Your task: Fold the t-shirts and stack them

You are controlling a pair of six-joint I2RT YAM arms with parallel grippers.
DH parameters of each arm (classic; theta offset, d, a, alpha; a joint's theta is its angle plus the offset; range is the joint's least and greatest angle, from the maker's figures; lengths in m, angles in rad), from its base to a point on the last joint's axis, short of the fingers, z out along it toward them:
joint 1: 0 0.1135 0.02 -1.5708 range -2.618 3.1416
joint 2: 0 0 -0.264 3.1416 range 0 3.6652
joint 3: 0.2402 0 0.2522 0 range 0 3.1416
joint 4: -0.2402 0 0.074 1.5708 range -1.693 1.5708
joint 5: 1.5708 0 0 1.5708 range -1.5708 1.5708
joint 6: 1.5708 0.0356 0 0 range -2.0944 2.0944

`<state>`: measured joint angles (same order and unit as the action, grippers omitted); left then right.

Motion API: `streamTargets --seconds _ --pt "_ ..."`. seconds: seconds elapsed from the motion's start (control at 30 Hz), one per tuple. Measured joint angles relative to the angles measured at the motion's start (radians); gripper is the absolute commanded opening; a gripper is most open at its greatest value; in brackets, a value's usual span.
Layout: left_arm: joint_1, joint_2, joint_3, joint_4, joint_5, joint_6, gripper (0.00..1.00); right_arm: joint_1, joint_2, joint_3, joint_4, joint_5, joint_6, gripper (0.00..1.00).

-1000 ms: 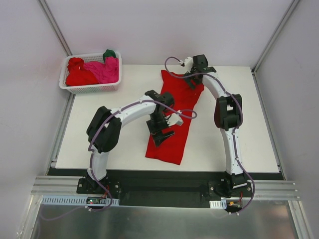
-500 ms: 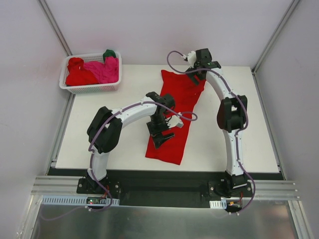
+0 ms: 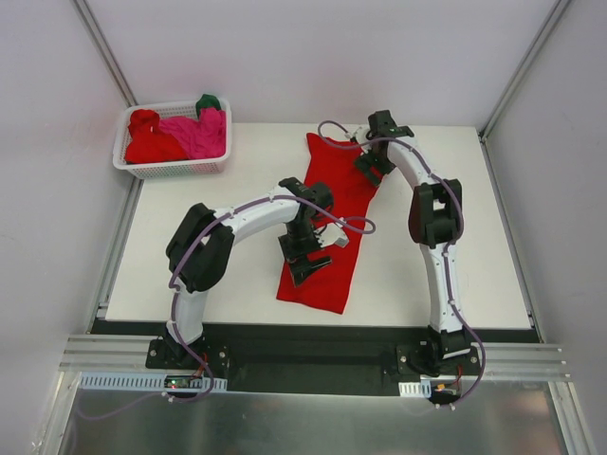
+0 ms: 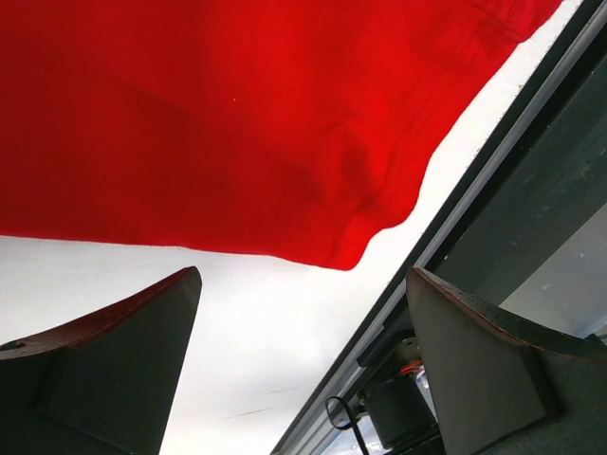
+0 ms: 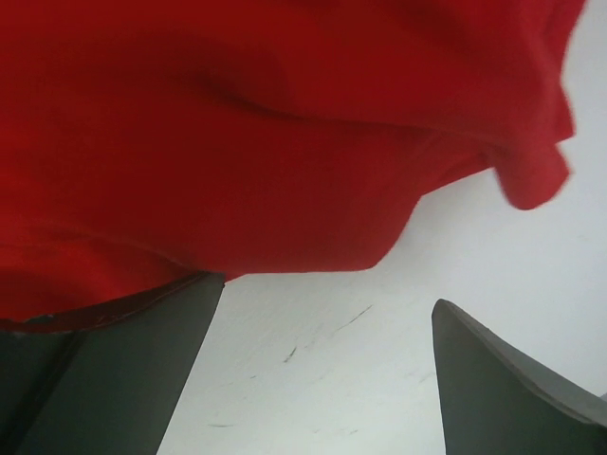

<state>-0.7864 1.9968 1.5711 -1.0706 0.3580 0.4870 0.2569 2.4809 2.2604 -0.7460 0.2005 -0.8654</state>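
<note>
A bright red t-shirt [image 3: 321, 281], folded into a long strip, lies slanted on the white table [image 3: 209, 256]. My left gripper [image 3: 309, 252] hovers over its lower half. In the left wrist view the left gripper [image 4: 303, 284] is open and empty, with the shirt's hem corner [image 4: 237, 123] just beyond the fingertips. My right gripper [image 3: 370, 167] is over the shirt's far right edge. In the right wrist view the right gripper [image 5: 327, 303] is open, with red cloth [image 5: 237, 123] lying against its left finger [image 5: 123, 360] and bare table between the jaws.
A white lattice basket [image 3: 171, 171] stands at the far left corner. It holds a red shirt [image 3: 147, 142], a magenta one [image 3: 199, 133] and a dark green one [image 3: 209, 101]. The table's near edge and dark rail [image 4: 455, 218] lie close to the left gripper.
My right gripper has come back from the table's far edge and dropped onto the shirt's upper right part. My left gripper has shifted slightly toward the near end.
</note>
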Motion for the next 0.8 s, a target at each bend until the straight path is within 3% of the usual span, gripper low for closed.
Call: streamTargets --seconds 0.4,0.8 --pt "0.000 0.000 0.000 0.000 0.001 0.001 0.89 -0.014 -0.043 -0.074 -0.139 -0.034 0.012 0.96" --pt "-0.013 0.000 0.001 0.000 0.000 0.002 0.89 -0.018 -0.047 0.004 -0.017 -0.008 0.043 0.96"
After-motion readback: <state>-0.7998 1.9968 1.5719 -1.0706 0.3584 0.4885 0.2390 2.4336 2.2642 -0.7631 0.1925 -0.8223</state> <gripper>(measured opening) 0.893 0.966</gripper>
